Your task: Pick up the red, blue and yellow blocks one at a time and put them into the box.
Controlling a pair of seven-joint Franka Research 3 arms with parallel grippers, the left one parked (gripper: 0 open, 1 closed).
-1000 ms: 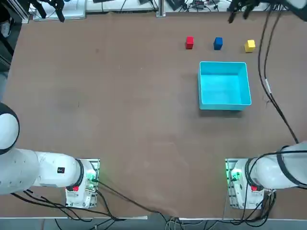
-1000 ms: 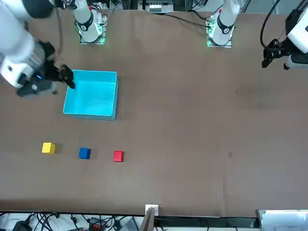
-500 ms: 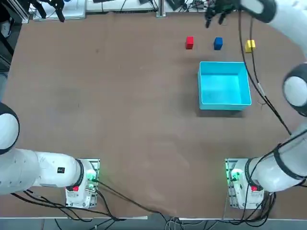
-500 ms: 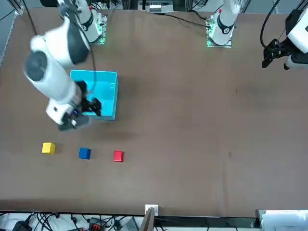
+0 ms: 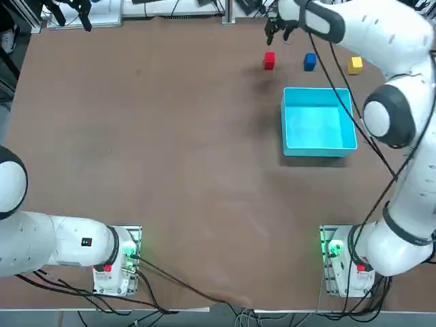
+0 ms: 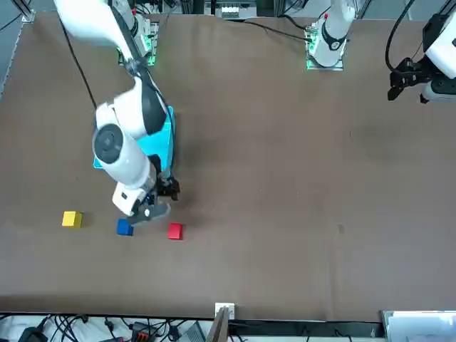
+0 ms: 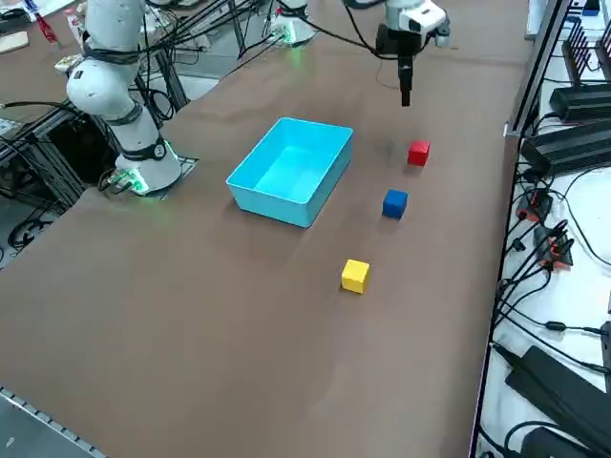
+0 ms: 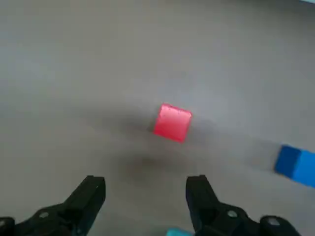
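Hiding part of the box (image 6: 155,146) from the front, right gripper (image 8: 146,189), fingers apart.

Box (image 6: 158,146) partly hidden by right arm (image 6: 128,112), fingers (image 8: 91,197) of right gripper (image 8: 145,180) cut off by wrist view's edge

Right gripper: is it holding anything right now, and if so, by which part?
Nothing is held: the right gripper hovers above the table with its fingers open, and the red block lies free on the tabletop.

No readable text (none anywhere).
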